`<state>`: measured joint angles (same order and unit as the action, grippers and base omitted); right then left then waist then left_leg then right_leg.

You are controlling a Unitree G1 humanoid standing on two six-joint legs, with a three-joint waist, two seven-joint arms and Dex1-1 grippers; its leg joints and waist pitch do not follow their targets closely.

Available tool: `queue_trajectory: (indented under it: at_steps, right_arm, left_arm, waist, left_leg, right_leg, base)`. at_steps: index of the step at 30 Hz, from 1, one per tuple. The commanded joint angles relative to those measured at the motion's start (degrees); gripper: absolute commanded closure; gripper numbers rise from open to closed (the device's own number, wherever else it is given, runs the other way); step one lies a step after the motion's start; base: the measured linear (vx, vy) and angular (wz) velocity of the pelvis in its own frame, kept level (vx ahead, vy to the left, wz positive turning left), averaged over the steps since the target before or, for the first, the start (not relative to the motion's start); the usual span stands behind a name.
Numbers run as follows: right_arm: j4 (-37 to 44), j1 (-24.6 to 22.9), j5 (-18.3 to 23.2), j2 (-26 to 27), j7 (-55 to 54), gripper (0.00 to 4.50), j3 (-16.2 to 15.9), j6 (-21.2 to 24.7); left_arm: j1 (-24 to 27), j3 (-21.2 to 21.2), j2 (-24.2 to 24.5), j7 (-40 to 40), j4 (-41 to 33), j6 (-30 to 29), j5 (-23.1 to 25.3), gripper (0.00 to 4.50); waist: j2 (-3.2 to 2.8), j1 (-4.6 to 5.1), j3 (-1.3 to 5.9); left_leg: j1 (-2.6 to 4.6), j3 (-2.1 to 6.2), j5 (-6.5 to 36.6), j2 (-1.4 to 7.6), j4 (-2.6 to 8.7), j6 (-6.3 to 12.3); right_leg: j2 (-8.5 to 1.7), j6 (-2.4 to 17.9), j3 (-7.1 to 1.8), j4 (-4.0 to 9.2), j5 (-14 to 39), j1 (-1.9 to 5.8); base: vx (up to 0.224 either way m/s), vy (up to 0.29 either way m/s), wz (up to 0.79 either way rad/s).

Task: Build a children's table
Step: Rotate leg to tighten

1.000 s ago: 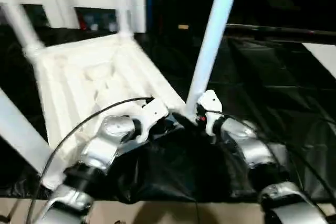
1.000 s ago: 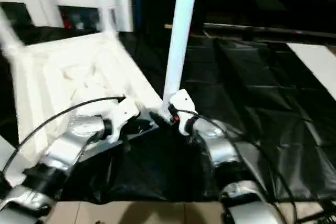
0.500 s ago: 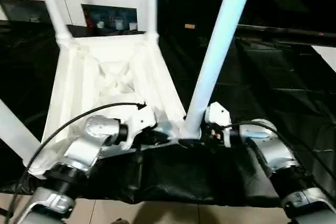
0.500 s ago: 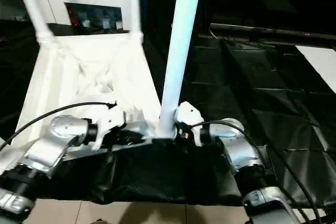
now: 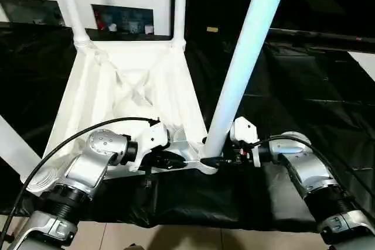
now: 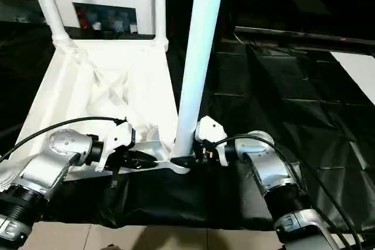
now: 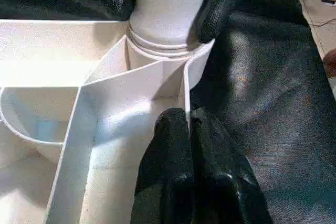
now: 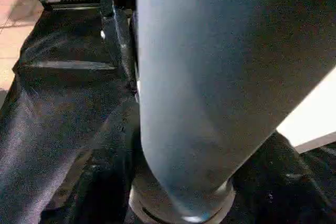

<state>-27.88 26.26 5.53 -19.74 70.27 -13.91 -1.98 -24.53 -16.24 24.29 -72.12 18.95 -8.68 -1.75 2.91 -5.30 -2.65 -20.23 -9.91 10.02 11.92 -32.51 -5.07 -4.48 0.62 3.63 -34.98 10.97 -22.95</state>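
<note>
Biggest change: the table top [image 5: 135, 86], which sat skewed a second ago, now lies square in front of me, upside down on the black sheet [image 5: 304, 92], ribs up. So the frame looks settled and I'm probably on final seating. My right gripper [image 5: 218, 159] has come in around the base of the near leg [image 5: 240, 68]; I can't tell if it's gripping yet. My left gripper [image 7: 190, 124] is pinched shut on the rim wall by that corner socket. Count: one top, four legs standing in their sockets, two grippers.
</note>
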Motion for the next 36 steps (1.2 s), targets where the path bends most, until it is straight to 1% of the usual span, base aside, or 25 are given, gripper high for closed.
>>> queue_trajectory:
  at_steps: [1,3,4,5,6,8,10,11,13,14,15,17,18,20,21,22,23,24,26,28,31,32,33,34,36]
  right_arm:
    - [0.7,-2.0,-1.0,0.7,2.1,2.25,-3.7,0.4]
    - [0.6,-2.5,-1.1,1.3,1.0,2.33,-3.4,0.3]
    - [0.4,-3.2,-0.9,2.3,-0.4,2.41,-2.8,0.4]
    - [0.4,-3.3,-0.9,2.4,-0.5,2.41,-2.8,0.5]
    - [0.7,-3.8,-0.7,2.7,-0.9,2.41,-2.8,0.8]
    - [0.7,-4.3,-0.9,3.4,-2.3,2.44,-2.7,1.1]
    - [-0.9,-4.0,-1.7,5.6,-7.4,2.48,-1.9,1.2]
    - [-1.3,-3.8,-1.9,6.1,-8.8,2.48,-1.6,1.4]
    - [-4.0,-2.5,-3.4,8.2,-15.5,2.48,-0.6,2.7]
    - [-5.1,-2.0,-3.9,8.9,-17.8,2.49,-0.2,3.3]
    - [-7.8,-0.7,-5.0,11.0,-23.6,2.49,0.7,4.0]
    - [-10.1,0.5,-6.0,13.2,-29.3,2.50,1.6,4.7]
    - [-10.4,0.7,-6.1,13.7,-30.2,2.51,1.7,4.9]
    - [-12.9,2.8,-6.2,18.2,-38.3,2.51,3.5,6.1]
    - [-13.2,3.1,-6.2,18.8,-39.1,2.51,3.7,6.2]
    - [-13.8,3.8,-6.3,19.6,-40.0,2.51,3.8,5.2]
    - [-14.4,4.6,-5.1,20.6,-39.8,2.51,4.5,4.7]
    - [-14.5,5.1,-3.3,21.2,-38.7,2.17,5.4,4.9]
    - [-14.1,5.2,-2.0,21.3,-37.4,1.83,6.2,5.5]
    - [-13.6,5.2,-1.9,20.8,-36.1,1.75,6.0,5.3]
    - [-12.2,4.5,-1.9,18.8,-32.5,1.39,5.6,5.0]
    - [-12.2,4.5,-1.9,18.8,-32.5,1.39,5.6,5.0]
    - [-11.7,4.2,-1.9,17.5,-30.6,1.27,5.5,4.7]
    - [-11.3,4.0,-2.0,16.0,-28.6,1.15,5.2,4.1]
    - [-10.5,3.5,-2.4,13.9,-26.0,0.95,4.4,3.3]
  left_arm:
    - [0.1,-1.9,-2.0,0.8,-1.7,0.7,-0.9,4.50]
    - [0.3,-1.6,-2.9,2.7,-1.6,0.2,-0.3,4.50]
    - [0.4,-1.4,-4.3,5.5,-1.4,-0.4,0.4,4.50]
    - [0.4,-1.4,-4.5,5.8,-1.4,-0.5,0.5,4.50]
    - [0.5,-1.4,-5.6,7.6,-1.4,-0.8,0.9,4.50]
    - [0.4,-1.6,-7.1,10.6,-1.2,-2.0,2.0,4.50]
    - [-0.7,-1.5,-9.9,17.0,0.6,-3.4,4.4,4.50]
    - [-1.0,-1.5,-10.5,18.0,1.0,-3.6,4.7,4.50]
    - [-2.0,-1.1,-12.5,22.0,2.4,-4.6,5.6,4.50]
    - [-2.4,-0.9,-13.1,23.3,2.8,-5.0,5.9,4.50]
    - [-3.4,-0.6,-15.1,26.6,4.0,-6.0,6.6,4.50]
    - [-4.2,-0.1,-17.1,29.3,4.9,-6.9,7.1,4.50]
    - [-4.4,-0.1,-17.4,29.5,5.0,-7.0,7.1,4.50]
    - [-5.4,0.0,-20.2,31.1,5.6,-7.8,7.6,4.50]
    - [-5.5,0.0,-20.4,31.1,5.5,-7.8,7.7,4.50]
    - [-5.6,-0.1,-20.7,30.8,5.3,-7.7,7.8,4.50]
    - [-5.5,-0.6,-20.6,29.9,4.9,-7.0,7.6,4.50]
    - [-5.3,-1.0,-20.1,28.5,4.5,-6.4,7.3,4.50]
    - [-4.9,-1.1,-19.3,27.5,3.9,-6.0,7.0,4.50]
    - [-4.4,-1.3,-18.3,25.8,3.3,-5.1,6.5,4.50]
    - [-3.3,-0.8,-16.3,23.0,2.1,-4.1,5.8,4.50]
    - [-3.3,-0.8,-16.3,23.0,2.1,-4.1,5.8,4.50]
    - [-2.9,-0.6,-15.2,21.3,1.5,-3.4,5.5,4.50]
    - [-2.6,-0.4,-14.1,19.6,1.0,-2.8,5.1,4.50]
    - [-2.2,-0.4,-12.5,17.2,0.6,-2.1,4.5,4.50]
  waist:
    - [0.01,0.14,3.22]
    - [0.01,0.11,3.21]
    - [-0.02,0.08,3.08]
    - [0.02,0.08,3.02]
    - [-0.08,0.02,2.89]
    - [0.14,0.09,2.77]
    - [0.14,0.19,2.59]
    - [0.14,0.32,2.55]
    - [0.18,0.80,2.36]
    - [0.30,0.81,2.41]
    - [0.41,0.87,2.46]
    - [0.27,1.02,2.45]
    - [0.35,1.24,2.46]
    - [0.09,1.62,2.60]
    - [0.08,2.12,2.59]
    - [0.00,2.09,2.75]
    - [-0.08,2.08,2.82]
    - [-0.01,2.26,2.90]
    - [-0.15,2.18,2.96]
    - [-0.15,2.26,3.04]
    - [-0.11,2.18,3.15]
    - [-0.11,2.18,3.15]
    - [-0.18,2.03,3.28]
    - [-0.25,1.95,3.29]
    - [-0.35,1.86,3.29]
  left_leg:
    - [0.29,-0.17,11.6,1.38,3.40,2.67]
    - [0.33,-0.16,11.8,1.43,3.41,2.55]
    - [0.36,-0.16,12.3,1.46,3.49,2.41]
    - [0.40,-0.16,12.9,1.45,3.54,2.28]
    - [0.65,-0.13,14.5,1.46,3.66,1.93]
    - [0.85,-0.17,16.1,1.47,3.70,1.59]
    - [0.96,0.00,17.8,1.48,3.80,1.10]
    - [0.95,0.00,18.2,1.45,3.83,0.92]
    - [0.78,0.34,19.8,1.17,3.96,0.12]
    - [0.86,0.37,20.1,1.05,3.84,0.00]
    - [0.93,0.39,20.0,0.90,3.66,0.05]
    - [0.84,0.49,19.8,0.77,3.60,0.04]
    - [0.63,0.47,19.4,0.68,3.60,0.21]
    - [0.42,0.57,19.0,0.64,3.66,0.10]
    - [0.13,0.66,19.1,0.59,3.77,0.07]
    - [0.14,0.68,19.1,0.62,3.71,0.37]
    - [0.23,0.67,19.2,0.68,3.67,0.54]
    - [0.00,0.65,18.7,0.69,3.75,0.91]
    - [-0.09,0.52,17.6,0.88,3.83,1.50]
    - [-0.36,0.47,16.7,0.92,3.92,1.78]
    - [-0.56,0.38,15.2,0.97,3.87,2.12]
    - [-0.56,0.38,15.2,0.97,3.87,2.12]
    - [-0.40,0.20,14.2,0.99,3.70,2.44]
    - [-0.46,0.17,13.5,1.07,3.68,2.68]
    - [-0.45,0.05,12.9,1.12,3.62,2.86]
  right_leg:
    - [-3.17,11.8,-2.56,3.91,10.1,2.75]
    - [-3.20,11.8,-2.56,3.92,10.2,2.74]
    - [-3.21,11.6,-2.57,4.04,10.9,2.67]
    - [-3.23,11.4,-2.57,4.18,11.8,2.63]
    - [-3.27,10.9,-2.57,4.52,14.6,2.48]
    - [-3.26,10.2,-2.67,4.89,17.6,2.26]
    - [-3.40,8.8,-2.69,5.33,22.1,2.08]
    - [-3.36,8.6,-2.71,5.41,22.8,1.96]
    - [-3.49,6.8,-2.38,5.93,28.5,1.90]
    - [-3.58,6.0,-2.28,6.18,30.3,1.84]
    - [-3.67,4.9,-2.29,6.50,32.5,1.72]
    - [-3.73,3.9,-2.17,6.75,34.1,1.60]
    - [-3.73,3.4,-2.15,6.89,34.5,1.59]
    - [-3.65,3.3,-2.07,6.76,34.0,1.61]
    - [-3.56,3.2,-1.91,6.76,33.7,1.73]
    - [-3.65,2.9,-1.89,6.82,33.2,1.78]
    - [-3.70,3.1,-2.00,6.76,32.6,1.60]
    - [-3.59,3.7,-2.00,6.56,30.9,1.81]
    - [-3.51,4.8,-2.19,6.17,27.1,1.85]
    - [-3.46,5.6,-2.22,5.83,24.5,2.10]
    - [-3.49,6.7,-2.29,5.47,21.5,2.41]
    - [-3.49,6.7,-2.29,5.47,21.5,2.41]
    - [-3.43,7.4,-2.38,5.28,19.4,2.33]
    - [-3.38,8.0,-2.36,5.14,17.8,2.42]
    - [-3.33,8.7,-2.38,4.98,16.0,2.46]
  base:
    - [0.000,0.000,0.00]
    - [0.000,0.000,0.00]
    - [0.000,0.000,0.00]
    - [0.000,0.000,0.00]
    - [0.000,0.000,0.00]
    - [0.000,0.000,0.00]
    - [0.000,0.000,0.00]
    - [0.000,0.000,0.00]
    - [0.000,0.000,0.00]
    - [0.000,0.000,0.00]
    - [0.000,0.000,0.00]
    - [0.000,0.000,0.00]
    - [0.000,0.000,0.00]
    - [0.000,0.000,0.00]
    - [0.000,0.000,0.00]
    - [0.000,0.000,0.00]
    - [0.000,0.000,0.00]
    - [0.000,0.000,0.00]
    - [0.000,0.000,0.00]
    - [0.000,0.000,0.00]
    - [0.000,0.000,0.00]
    - [0.000,0.000,0.00]
    - [0.000,0.000,0.00]
    - [0.000,0.000,0.00]
    - [0.000,0.000,0.00]
